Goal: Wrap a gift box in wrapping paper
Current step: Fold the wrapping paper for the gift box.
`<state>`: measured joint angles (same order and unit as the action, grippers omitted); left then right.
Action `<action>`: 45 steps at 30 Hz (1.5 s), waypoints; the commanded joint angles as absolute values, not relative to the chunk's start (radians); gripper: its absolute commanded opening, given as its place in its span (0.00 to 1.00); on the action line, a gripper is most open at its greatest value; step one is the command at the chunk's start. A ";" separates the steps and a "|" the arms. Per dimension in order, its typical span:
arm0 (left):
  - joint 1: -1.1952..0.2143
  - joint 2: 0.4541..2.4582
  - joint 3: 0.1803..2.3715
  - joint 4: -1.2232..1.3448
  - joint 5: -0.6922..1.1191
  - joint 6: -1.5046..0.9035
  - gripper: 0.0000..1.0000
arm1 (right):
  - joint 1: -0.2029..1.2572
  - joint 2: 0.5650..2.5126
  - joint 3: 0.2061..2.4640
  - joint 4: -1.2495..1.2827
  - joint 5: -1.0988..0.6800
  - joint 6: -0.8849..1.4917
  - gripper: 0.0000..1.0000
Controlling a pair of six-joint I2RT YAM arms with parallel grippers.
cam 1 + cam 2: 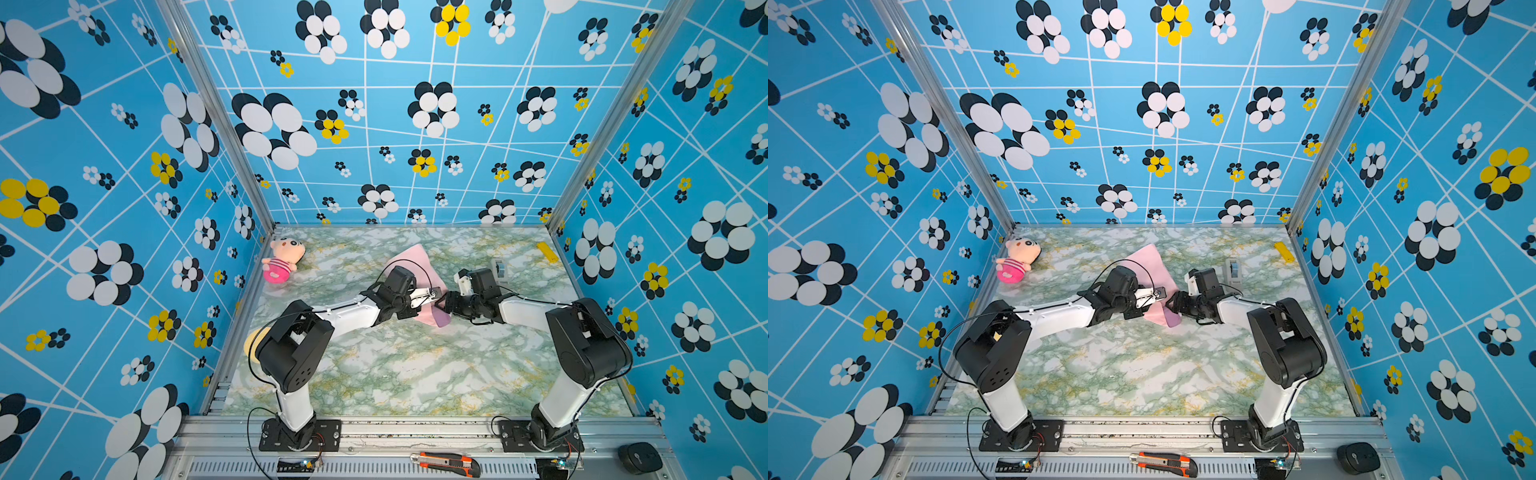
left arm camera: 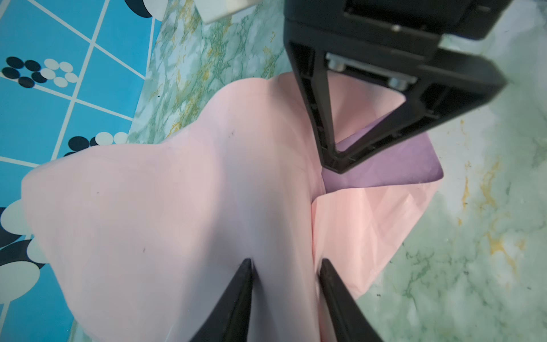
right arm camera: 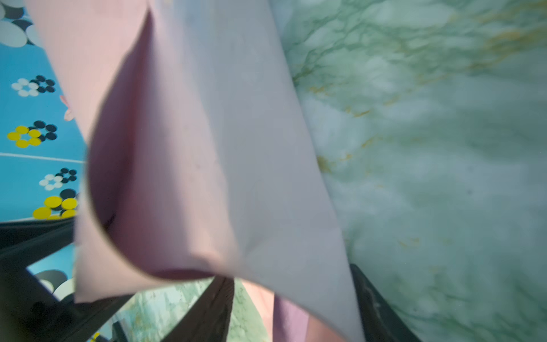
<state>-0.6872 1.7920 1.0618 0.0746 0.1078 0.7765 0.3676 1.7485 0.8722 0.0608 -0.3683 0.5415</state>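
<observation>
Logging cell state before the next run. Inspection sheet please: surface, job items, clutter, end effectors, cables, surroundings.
Surface: marbled green table, no spills seen.
Job's things: wrapping paper, pink face up, one lilac corner showing, partly raised off the table; gift box, nothing seen.
Clutter: plush doll, grey tape dispenser, yellow block.
End effectors: left end effector closed on a raised fold of the paper, it seems; right end effector jaws apart, paper lying across its tips.
Cables: black cable loops free beside the left arm.
Surroundings: blue flower-print walls; utility knife on the front rail.
</observation>
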 commanded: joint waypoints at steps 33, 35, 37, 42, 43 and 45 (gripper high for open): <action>-0.703 1.844 1.056 -0.037 0.156 0.756 0.38 | 0.491 1.784 0.959 0.009 -0.315 0.432 0.08; -0.703 1.844 1.055 -0.037 0.156 0.755 0.38 | 0.492 1.784 0.944 0.057 -0.317 0.460 0.08; -0.703 1.845 1.055 -0.037 0.157 0.756 0.38 | 0.492 1.795 0.947 0.086 -0.319 0.479 0.08; -0.703 1.844 1.055 -0.037 0.159 0.756 0.38 | 0.489 1.826 0.938 0.174 -0.291 0.542 0.09; -0.703 1.844 1.055 -0.037 0.159 0.755 0.38 | 0.489 1.832 0.935 0.181 -0.279 0.553 0.11; -0.703 1.843 1.054 -0.037 0.160 0.755 0.38 | 0.488 1.839 0.931 0.187 -0.273 0.564 0.19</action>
<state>-0.6868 1.7927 1.0626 0.0750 0.1078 0.7765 0.4839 1.8183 0.9375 0.1181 -0.2935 0.5217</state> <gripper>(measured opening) 0.383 0.169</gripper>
